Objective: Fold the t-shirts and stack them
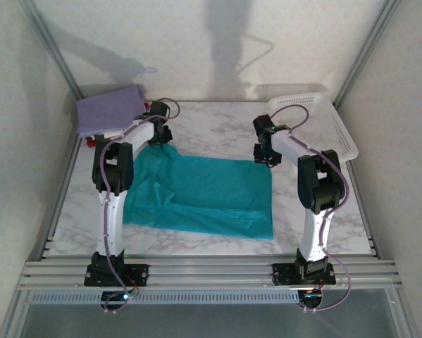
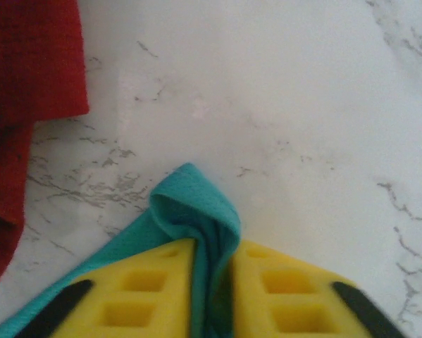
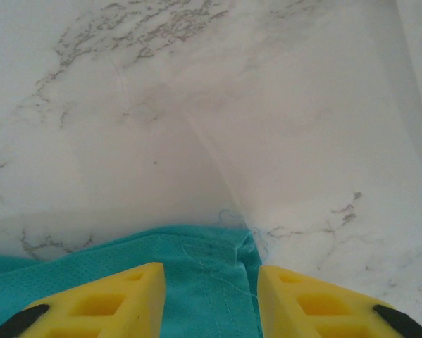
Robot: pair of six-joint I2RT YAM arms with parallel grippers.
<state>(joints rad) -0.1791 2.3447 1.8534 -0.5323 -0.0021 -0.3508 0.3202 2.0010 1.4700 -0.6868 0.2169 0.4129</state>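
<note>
The teal t-shirt point(image 1: 203, 193) lies spread across the middle of the marble table. My left gripper point(image 1: 159, 139) is at its far left corner, shut on a pinched fold of teal cloth point(image 2: 200, 218) between the yellow fingers point(image 2: 144, 292). My right gripper point(image 1: 267, 156) stands open over the far right corner, its yellow fingers point(image 3: 108, 306) on either side of the hemmed teal corner point(image 3: 211, 267). A folded lavender shirt point(image 1: 110, 109) lies at the far left, with a red shirt point(image 2: 27, 77) beside and under it.
A white perforated basket point(image 1: 320, 123) leans at the far right corner of the table. Aluminium frame rails run along the near edge point(image 1: 211, 271) and the side walls stand close.
</note>
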